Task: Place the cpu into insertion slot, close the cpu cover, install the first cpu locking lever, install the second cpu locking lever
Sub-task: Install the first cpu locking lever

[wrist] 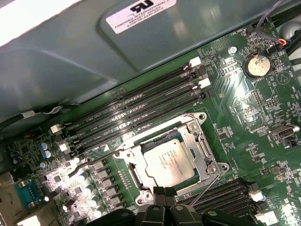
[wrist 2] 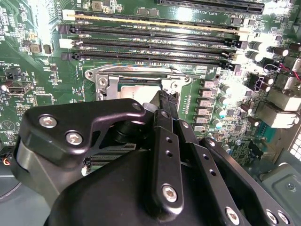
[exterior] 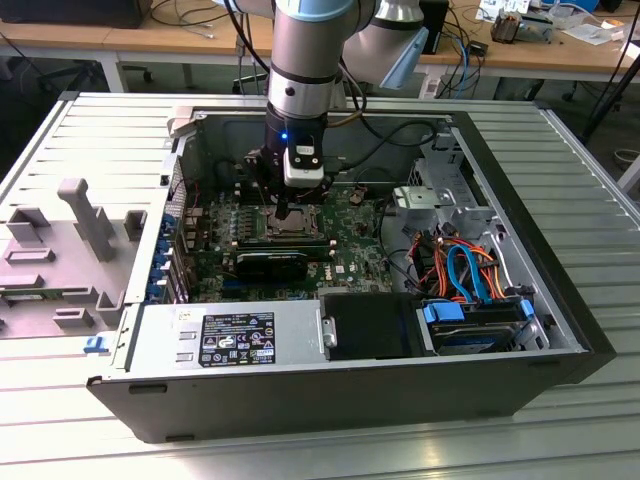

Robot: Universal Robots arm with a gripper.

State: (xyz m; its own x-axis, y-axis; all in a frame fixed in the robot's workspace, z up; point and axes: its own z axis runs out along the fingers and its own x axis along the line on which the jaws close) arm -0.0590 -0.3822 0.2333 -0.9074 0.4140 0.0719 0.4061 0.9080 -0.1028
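- An open computer case (exterior: 350,400) lies on the slatted metal surface (exterior: 590,430); inside it are a green motherboard (exterior: 355,245), a silver power supply (exterior: 225,340) at the near side toward the exterior view's left, and a drive cage with blue tabs (exterior: 480,325) at the near side toward the exterior view's right; orange and blue cables (exterior: 465,270) run just beyond the cage.
- The arm reaches straight down into the case; the gripper (exterior: 285,212) hangs over the middle of the motherboard, just beyond a long black card (exterior: 280,263).
- In the first wrist view the cpu (wrist: 168,160) sits flat in the insertion slot (wrist: 134,175), its dull metal top facing up; the cpu cover (wrist: 197,146) lies down over it, framing the top through its square cut-out.
- A thin metal lever rod (wrist: 207,186) slants away from the socket's corner, close to the gripper (wrist: 163,192); I cannot tell whether it is latched.
- The gripper's fingertips are pressed together with nothing between them, poised at the edge of the socket; in the second wrist view the gripper (wrist 2: 164,99) covers part of the cpu (wrist 2: 136,89) and the cpu cover (wrist 2: 101,82).
- Four long memory slots (wrist: 141,108) lie side by side just beyond the socket; a coin battery (wrist: 256,66) sits apart from them on the board.
- A grey moulded fixture (exterior: 80,230) rests on the surface outside the case, at the exterior view's left.
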